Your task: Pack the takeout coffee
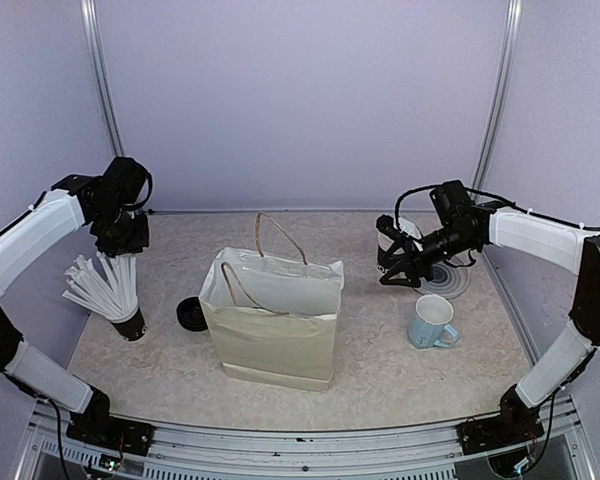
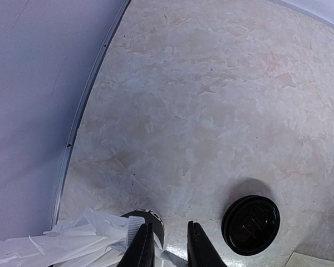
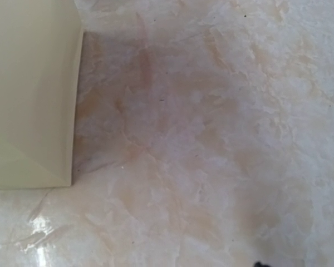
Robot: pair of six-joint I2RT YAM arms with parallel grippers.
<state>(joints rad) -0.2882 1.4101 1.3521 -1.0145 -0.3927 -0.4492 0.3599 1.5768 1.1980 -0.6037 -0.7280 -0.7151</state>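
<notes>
Right jaws are part open and empty near a black paper cup (image 1: 394,240) with a white inside, above the mottled, stone-look surface (image 1: 380,350). A round, black plastic lid (image 2: 250,224) lies flat just right of the left jaws. These stand narrowly apart over thin white sticks (image 2: 89,245); their grip cannot be told.

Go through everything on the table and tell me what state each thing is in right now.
Bag: upright, mouth open.
Lid: flat on the table, on no cup.
Cup: lidless, near the right gripper.
Mug: upright, looks empty.
Sticks cup: upright, full of white sticks.
Left gripper: jaws slightly apart, over the sticks cup.
</notes>
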